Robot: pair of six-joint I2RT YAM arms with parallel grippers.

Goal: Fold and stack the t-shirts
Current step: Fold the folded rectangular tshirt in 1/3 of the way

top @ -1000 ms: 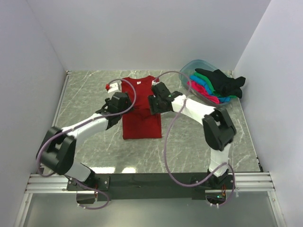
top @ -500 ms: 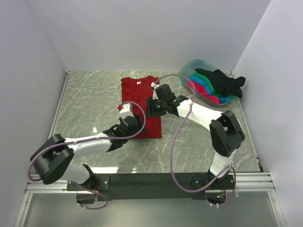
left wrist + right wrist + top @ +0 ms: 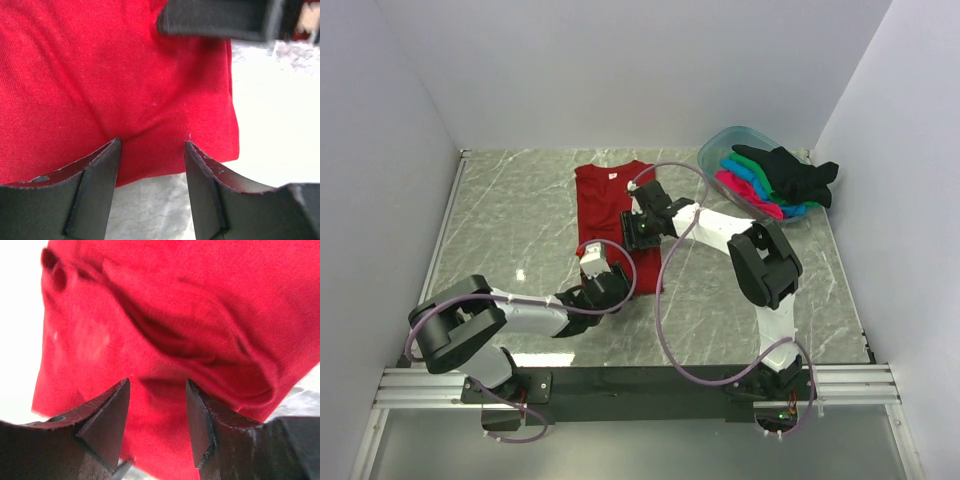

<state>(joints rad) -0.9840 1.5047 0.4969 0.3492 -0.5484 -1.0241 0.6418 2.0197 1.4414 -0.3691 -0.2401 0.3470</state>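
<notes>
The dark red t-shirt lies flat in a long folded strip on the marble table, collar at the far end. My left gripper is open at the shirt's near hem; in the left wrist view its tips touch the hem of the dark red t-shirt. My right gripper is open over the shirt's right edge; the right wrist view shows rumpled red cloth between its jaws. A black t-shirt drapes over green, bright blue and hot pink shirts.
The clear bluish plastic tub holding the other shirts stands at the far right corner. White walls close in the marble table on three sides. The black rail with the arm bases runs along the near edge.
My left gripper has drawn back from the shirt's left side down to its near hem. My right gripper has shifted slightly toward the shirt's middle. The left sleeve now lies folded in.
</notes>
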